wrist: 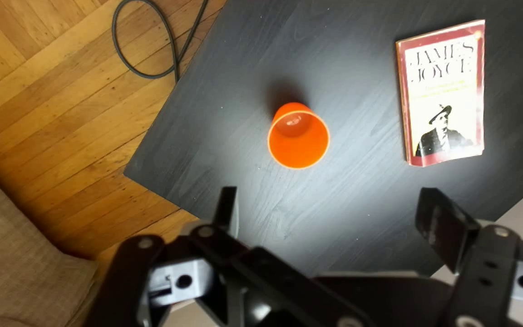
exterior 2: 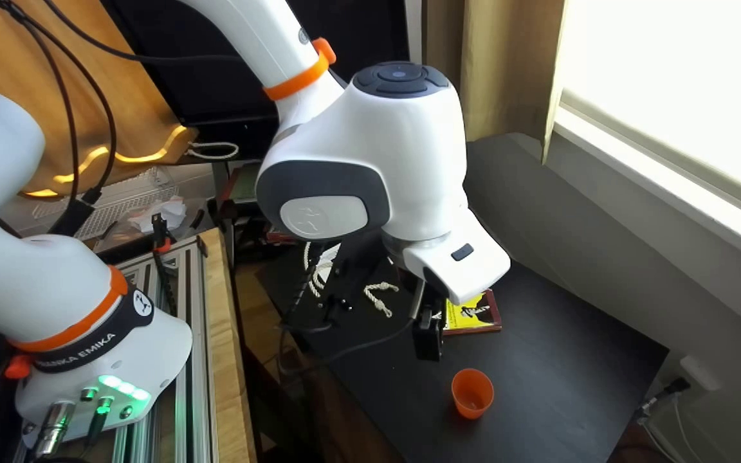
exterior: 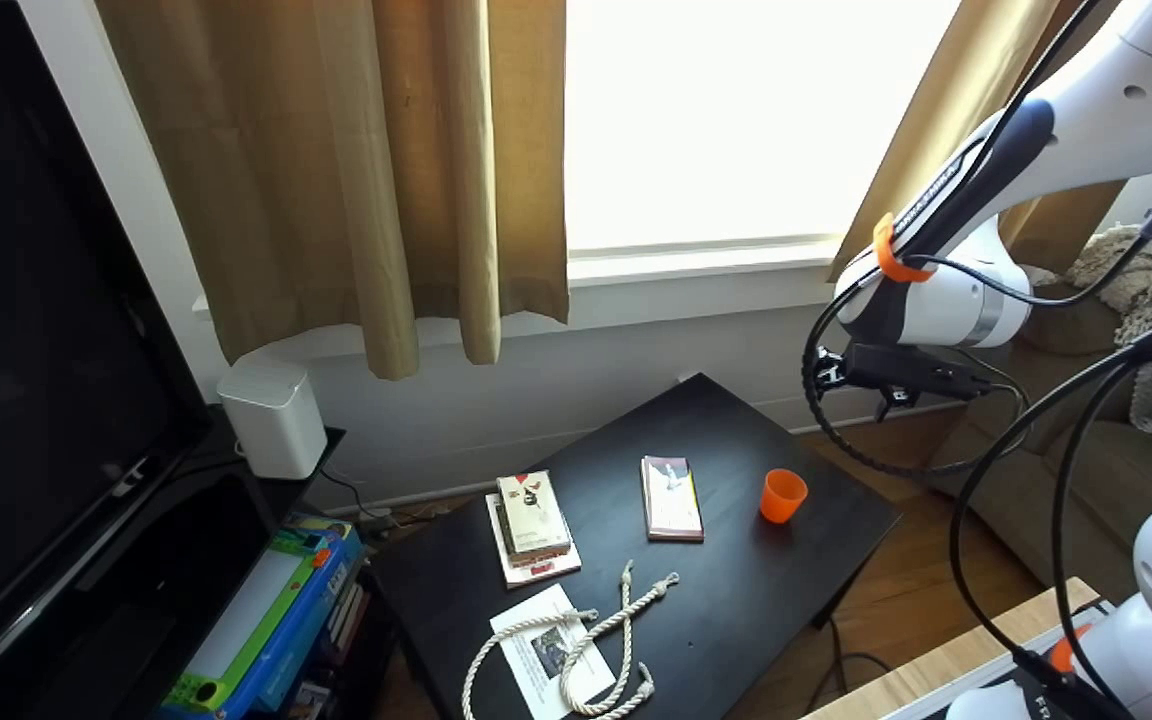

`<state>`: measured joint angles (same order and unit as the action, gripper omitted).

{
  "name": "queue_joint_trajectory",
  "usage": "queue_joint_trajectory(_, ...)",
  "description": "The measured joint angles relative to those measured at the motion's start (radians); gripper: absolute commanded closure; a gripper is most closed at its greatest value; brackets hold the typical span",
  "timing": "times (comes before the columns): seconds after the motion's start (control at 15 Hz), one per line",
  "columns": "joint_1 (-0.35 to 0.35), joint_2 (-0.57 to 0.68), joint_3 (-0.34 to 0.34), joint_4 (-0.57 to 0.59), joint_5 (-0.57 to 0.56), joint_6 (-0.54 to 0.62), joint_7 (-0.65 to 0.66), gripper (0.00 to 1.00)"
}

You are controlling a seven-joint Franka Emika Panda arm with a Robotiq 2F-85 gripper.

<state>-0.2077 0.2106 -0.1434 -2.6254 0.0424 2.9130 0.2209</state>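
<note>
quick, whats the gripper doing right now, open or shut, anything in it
Gripper: open, holding nothing, apart from the orange cup that stands on the black table.

Orange cup (wrist: 298,147), black fingers (wrist: 445,231), black table (wrist: 352,63), red-bordered book (wrist: 445,93)

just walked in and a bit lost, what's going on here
A Franka arm is held out near a corner of a black table. Its Robotiq gripper is open and holds nothing. The orange cup, the nearest thing to it, stands upright on the table, untouched. A James Joyce paperback lies near the cup; a stack of books and pale rope, partly over a printed sheet, are also there.
</note>
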Motion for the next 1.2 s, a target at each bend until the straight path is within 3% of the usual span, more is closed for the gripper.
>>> queue_joint_trajectory(0.33, 0.011, 0.057, -0.019, 0.018, 0.0, 0.041, -0.044, 0.0)
queue_joint_trajectory(0.53, -0.016, 0.111, 0.008, 0.031, 0.037, 0.099, -0.115, 0.0)
queue_joint_trajectory(0.73, -0.087, 0.172, 0.073, 0.046, 0.062, 0.17, -0.192, 0.0)
queue_joint_trajectory(1.2, -0.325, 0.358, 0.235, 0.13, 0.059, 0.237, -0.305, 0.0)
